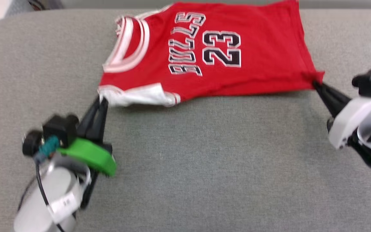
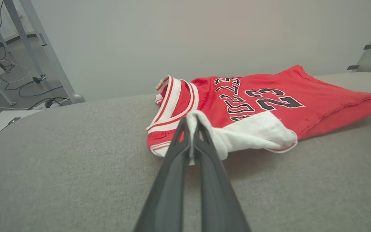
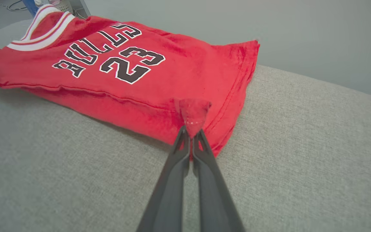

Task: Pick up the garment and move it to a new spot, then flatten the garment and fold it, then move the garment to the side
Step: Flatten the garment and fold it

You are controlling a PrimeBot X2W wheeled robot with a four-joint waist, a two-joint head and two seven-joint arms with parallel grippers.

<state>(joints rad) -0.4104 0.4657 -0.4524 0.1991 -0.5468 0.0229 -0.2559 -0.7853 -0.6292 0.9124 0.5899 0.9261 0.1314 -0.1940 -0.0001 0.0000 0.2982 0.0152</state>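
1. Left pincer [image 1: 101, 102] is clamped shut on the white sleeve corner of the garment [image 1: 262, 54].
2. Right pincer [image 1: 316, 83] is clamped shut on the red hem corner.
3. Garment is stretched between both, lettering up, near edge slightly raised.
4. The rest is laid at the far edge of the grey tabletop [image 1: 204, 161].

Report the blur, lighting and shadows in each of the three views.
Head view: slightly blurred throughout, the lettering on the garment soft-edged; even light, faint shadow under its near edge. Left wrist view: sharper, left gripper soft; soft shadow under the cloth on the grey surface. Right wrist view: sharpest, lettering clear, right gripper out of focus; no glare.
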